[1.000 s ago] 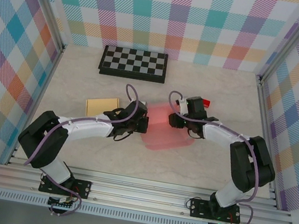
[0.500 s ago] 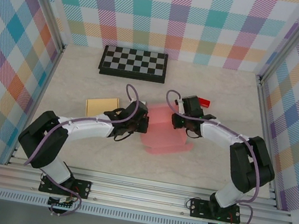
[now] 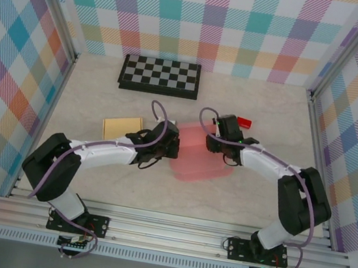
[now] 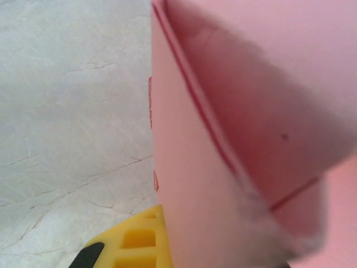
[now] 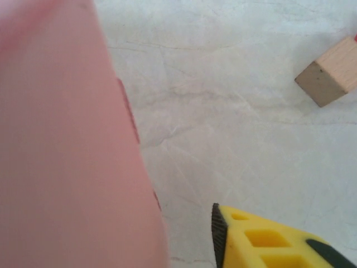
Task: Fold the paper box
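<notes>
Box (image 3: 199, 160) is light, floppy paper, so hold beside creases. Left hand (image 3: 172, 148) pinches its wall; right hand (image 3: 214, 143) grip: cannot tell.

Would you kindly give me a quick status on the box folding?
Left gripper shut on paper box, left edge. Right gripper at its far side, grip unclear. Wooden block nearby, apart from the box.

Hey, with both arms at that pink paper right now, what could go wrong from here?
1. The left end effector looks shut on the left edge of the pink paper box; a pull from the right end effector could tear it or crease it off its fold lines.
2. A wooden block lies near the right end effector; a sweep could knock it.
</notes>
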